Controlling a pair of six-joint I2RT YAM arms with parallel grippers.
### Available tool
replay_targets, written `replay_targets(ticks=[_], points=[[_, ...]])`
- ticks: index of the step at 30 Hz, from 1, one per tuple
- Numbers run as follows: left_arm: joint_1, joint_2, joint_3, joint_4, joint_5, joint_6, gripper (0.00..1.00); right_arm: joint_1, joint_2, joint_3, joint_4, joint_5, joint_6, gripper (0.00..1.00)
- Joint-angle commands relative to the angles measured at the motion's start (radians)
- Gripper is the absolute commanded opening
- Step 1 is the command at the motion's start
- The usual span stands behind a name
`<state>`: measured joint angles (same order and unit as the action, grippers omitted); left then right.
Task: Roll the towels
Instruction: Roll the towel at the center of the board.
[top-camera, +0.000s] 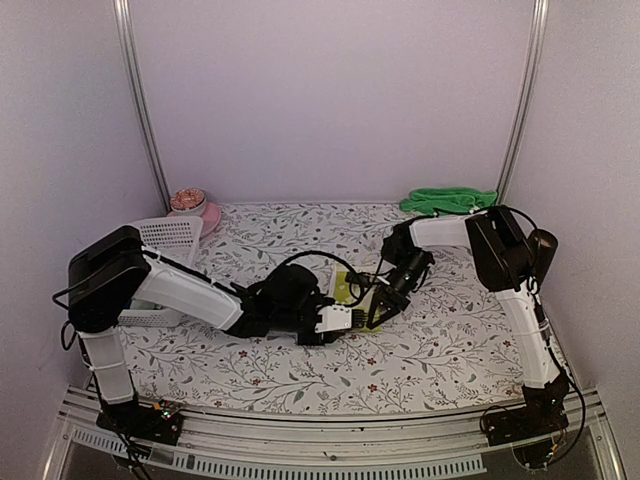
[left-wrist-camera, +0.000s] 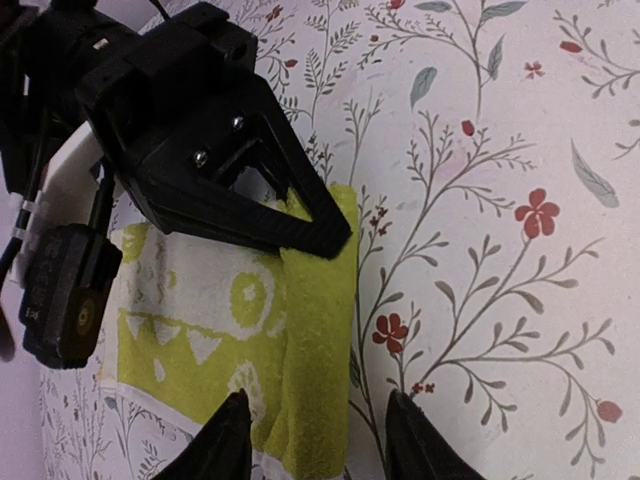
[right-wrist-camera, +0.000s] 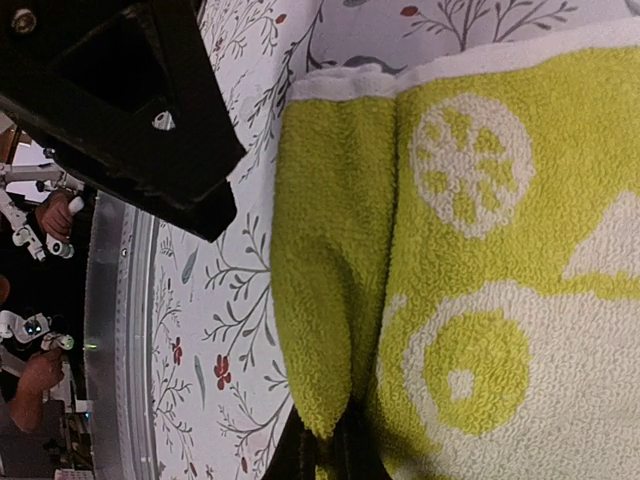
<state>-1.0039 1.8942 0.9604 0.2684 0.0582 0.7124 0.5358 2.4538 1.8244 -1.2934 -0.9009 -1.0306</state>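
Top external: white mesh basket (top-camera: 168, 236) beside pink bowl (top-camera: 199, 212).

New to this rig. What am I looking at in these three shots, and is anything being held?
Two robot arms are bolted at the near edge of a table with a floral cover. The wide shot comes from a fixed camera above and behind them; the other two come from cameras on each wrist.

Both arms meet at a yellow-lime towel in the middle, with one edge already folded over into a thick lip. The right gripper is shut on that lip, as its own wrist view shows. The left gripper straddles the same fold with its fingers apart; whether they touch it is unclear.

At the back lie a green towel, untouched, a white mesh basket and a pink bowl.
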Motion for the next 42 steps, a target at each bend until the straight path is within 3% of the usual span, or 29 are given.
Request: replay_targets(ticks=[1,16,42], points=[[-0.036,0.015,-0.024,0.071,-0.052,0.048,0.43,0.010,0.045,-0.051,-0.068,0.076,-0.031,0.02],[-0.087,0.022,-0.063,0.144,-0.059,0.082,0.26,0.009,0.053,-0.043,-0.052,0.075,-0.010,0.03],[-0.079,0.216,0.047,0.033,-0.201,0.076,0.31,0.009,0.050,-0.038,-0.064,0.088,-0.022,0.03]])
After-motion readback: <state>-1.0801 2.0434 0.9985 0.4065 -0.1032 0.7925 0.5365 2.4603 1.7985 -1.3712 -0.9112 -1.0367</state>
